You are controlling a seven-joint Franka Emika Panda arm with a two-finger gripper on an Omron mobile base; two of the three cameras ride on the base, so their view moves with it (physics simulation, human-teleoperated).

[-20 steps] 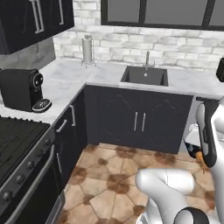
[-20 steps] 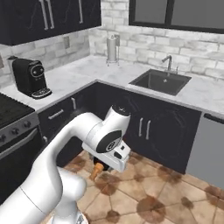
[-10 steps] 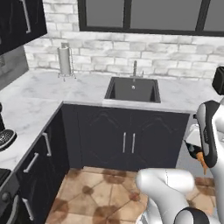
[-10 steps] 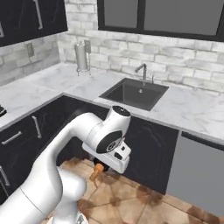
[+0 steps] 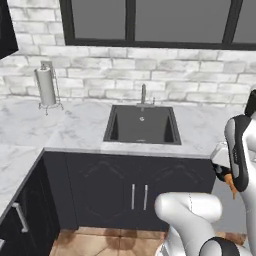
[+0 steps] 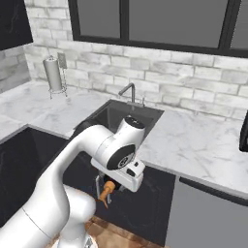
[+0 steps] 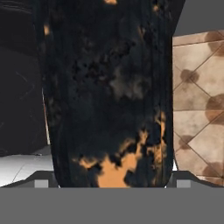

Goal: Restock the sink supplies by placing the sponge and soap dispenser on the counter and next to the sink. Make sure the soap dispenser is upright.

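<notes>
My gripper [image 6: 105, 194] hangs low in front of the dark cabinet fronts, below the counter's edge, shut on the orange soap dispenser [image 6: 108, 188]. The bottle points downward out of the hand. In the left base view the same gripper [image 5: 231, 186] and soap dispenser [image 5: 229, 179] sit at the far right. Up close, the soap dispenser [image 7: 117, 168] looks dark with orange patches. The black sink [image 5: 142, 125] with its grey faucet [image 5: 143, 93] is set in the white marble counter [image 5: 75, 125]. The sponge is out of view.
A paper towel holder [image 5: 46, 87] stands at the back left of the counter. A grey appliance front [image 6: 203, 218] sits below the counter right of the sink [image 6: 116, 116]. Bare marble [image 6: 203, 140] lies on both sides of the basin. Tiled floor [image 7: 197, 109] lies below.
The base has driven along, so the whole scene shifted: the coffee machine and stove left the views and the sink now lies straight ahead. The grip on the orange bottle is unchanged.
</notes>
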